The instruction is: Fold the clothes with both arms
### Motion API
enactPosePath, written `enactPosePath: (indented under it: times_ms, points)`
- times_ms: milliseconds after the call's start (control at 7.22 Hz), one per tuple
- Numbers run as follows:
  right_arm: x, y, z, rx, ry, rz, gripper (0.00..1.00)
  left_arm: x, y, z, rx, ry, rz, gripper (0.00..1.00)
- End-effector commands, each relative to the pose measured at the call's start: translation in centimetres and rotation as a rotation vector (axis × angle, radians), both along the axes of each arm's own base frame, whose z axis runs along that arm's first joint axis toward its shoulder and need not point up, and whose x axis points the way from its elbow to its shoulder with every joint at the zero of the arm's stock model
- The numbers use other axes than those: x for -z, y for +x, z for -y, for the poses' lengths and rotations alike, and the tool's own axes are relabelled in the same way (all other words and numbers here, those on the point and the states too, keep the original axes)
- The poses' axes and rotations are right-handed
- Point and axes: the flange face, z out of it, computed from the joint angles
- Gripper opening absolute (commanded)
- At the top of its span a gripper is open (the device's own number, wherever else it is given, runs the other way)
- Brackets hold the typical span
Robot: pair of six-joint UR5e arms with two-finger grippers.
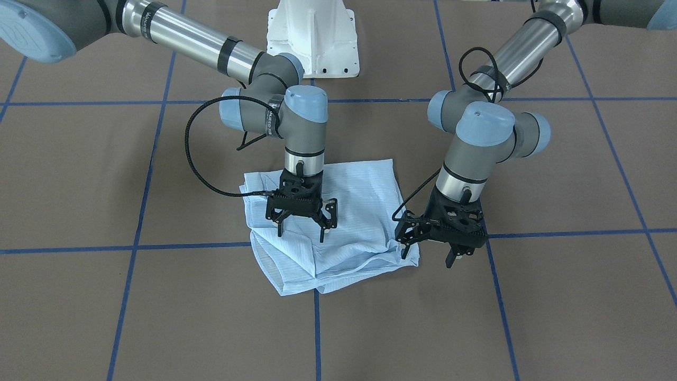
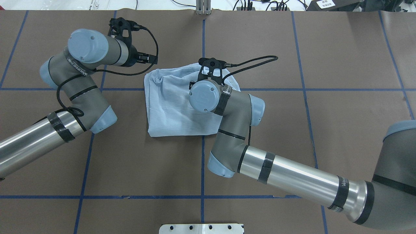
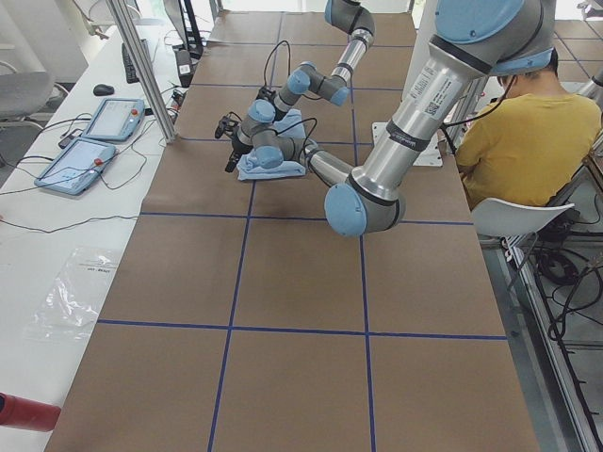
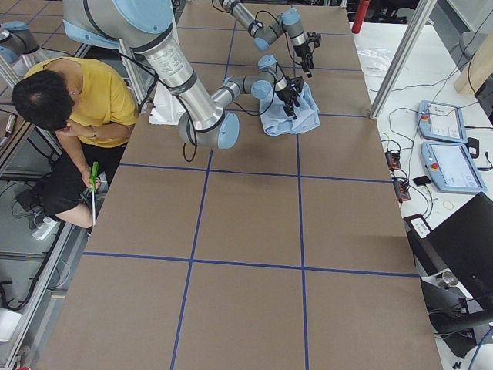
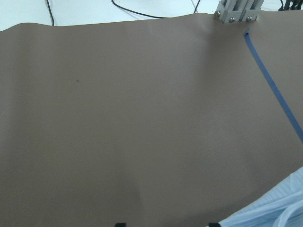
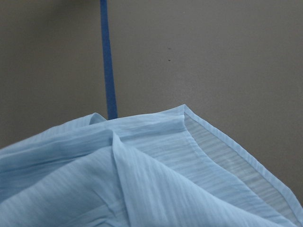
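Shirt (image 1: 359, 185) lies folded in a rough square mid-table (image 1: 555, 317), across a blue tape line (image 1: 317, 328). Right gripper (image 1: 302, 228) hovers over it, jaws spread, holding nothing. Left gripper (image 1: 427, 256) is just beside the shirt's corner, jaws apart, also empty. The shirt's edge away from the robot is rumpled.

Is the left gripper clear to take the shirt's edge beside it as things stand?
Probably yes: the left gripper hangs open right beside the shirt, nothing between them; the right gripper is over the shirt's middle.
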Motion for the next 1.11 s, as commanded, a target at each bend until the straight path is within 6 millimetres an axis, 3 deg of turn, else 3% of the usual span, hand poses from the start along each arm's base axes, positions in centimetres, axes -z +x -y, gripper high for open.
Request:
enactPosePath:
  times_ms: [0,277,554,692,831,969]
  points:
    - [-1.1,-0.1,0.2,0.062,0.017,-0.128,1.0,0.2,-0.3,-0.1,0.004,0.002,-0.009,1.0]
    - [-1.3,1.6,2.2,0.059,0.04,-0.169,1.0,-0.1,-1.0,-0.8,0.005,0.005,-0.016,1.0]
    - [-2.2,5.5,6.6,0.023,0.05,-0.204,1.0,-0.2,-1.8,-1.6,0.006,0.011,-0.024,1.0]
    - [-3.9,7.4,9.5,-0.018,0.053,-0.199,1.0,-0.2,-1.8,-1.6,0.006,0.011,-0.024,1.0]
    - [-4.2,8.6,11.4,-0.041,0.086,-0.155,1.0,-0.2,-1.8,-1.6,0.006,0.011,-0.024,1.0]
    - [-3.2,9.5,12.1,-0.038,0.09,-0.114,1.0,-0.2,-1.8,-1.6,0.006,0.011,-0.024,1.0]
